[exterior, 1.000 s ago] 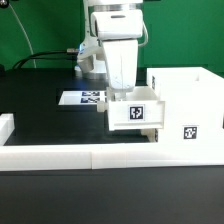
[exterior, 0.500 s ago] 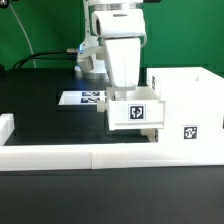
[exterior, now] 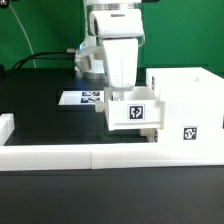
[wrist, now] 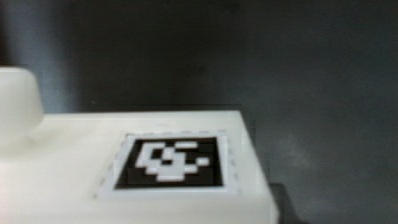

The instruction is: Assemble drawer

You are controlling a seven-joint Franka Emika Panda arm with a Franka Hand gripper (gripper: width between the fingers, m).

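Observation:
The large white box housing (exterior: 188, 98) stands at the exterior view's right, with a tag on its front. A small open-top tray (exterior: 133, 114) with a tag on its front face sits against the housing's left side. My gripper (exterior: 122, 92) reaches down into the tray from above, and its fingertips are hidden behind the tray wall. It appears shut on that wall. The wrist view is blurred and shows a white tagged face (wrist: 173, 160) over dark table. No fingers show there. The second tray is pushed into the housing below the first.
The marker board (exterior: 82, 98) lies flat on the black table behind the tray. The long low white border wall (exterior: 90, 155) runs along the front, with a short piece (exterior: 5, 127) at the exterior view's left. A green backdrop stands behind the arm.
The gripper and the small tray have shifted together slightly toward the exterior view's left, away from the housing. Nothing else has moved.

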